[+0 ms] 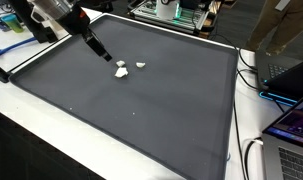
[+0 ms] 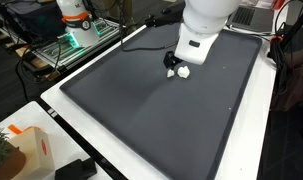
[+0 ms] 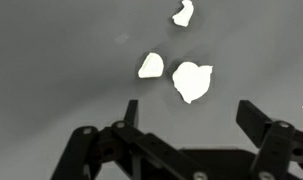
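Your dark grey surface (image 1: 151,115) lies on a white bench (image 1: 31,135) amid lab clutter. In the wrist view your tool (image 3: 191,115) is released, its jaws spread wide above the surface and gripping nothing. Just beyond the fingertips lies the largest white scrap (image 3: 191,82). The smaller scrap (image 3: 150,66) lies just beside it but apart, and a third scrap (image 3: 182,13) lies farther off.

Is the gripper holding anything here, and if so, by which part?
Nothing is held. In the wrist view the gripper is open and empty; three white pieces lie loose on the grey mat just beyond it.
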Robot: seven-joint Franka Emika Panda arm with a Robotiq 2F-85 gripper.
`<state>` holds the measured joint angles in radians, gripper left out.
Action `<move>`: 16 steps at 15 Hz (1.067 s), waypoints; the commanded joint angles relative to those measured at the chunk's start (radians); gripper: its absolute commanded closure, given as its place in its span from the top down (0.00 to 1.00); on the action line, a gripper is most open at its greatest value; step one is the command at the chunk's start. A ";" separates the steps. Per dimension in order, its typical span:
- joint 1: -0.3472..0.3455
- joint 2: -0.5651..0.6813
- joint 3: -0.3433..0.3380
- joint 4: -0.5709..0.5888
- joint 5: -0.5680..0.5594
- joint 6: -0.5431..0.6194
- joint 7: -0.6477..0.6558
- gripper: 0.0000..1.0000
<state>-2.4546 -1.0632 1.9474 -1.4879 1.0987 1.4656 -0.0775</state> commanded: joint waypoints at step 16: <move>0.048 -0.114 -0.032 0.109 0.009 0.061 -0.184 1.00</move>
<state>-2.4374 -1.1553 1.9371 -1.3748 1.1108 1.4866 -0.2036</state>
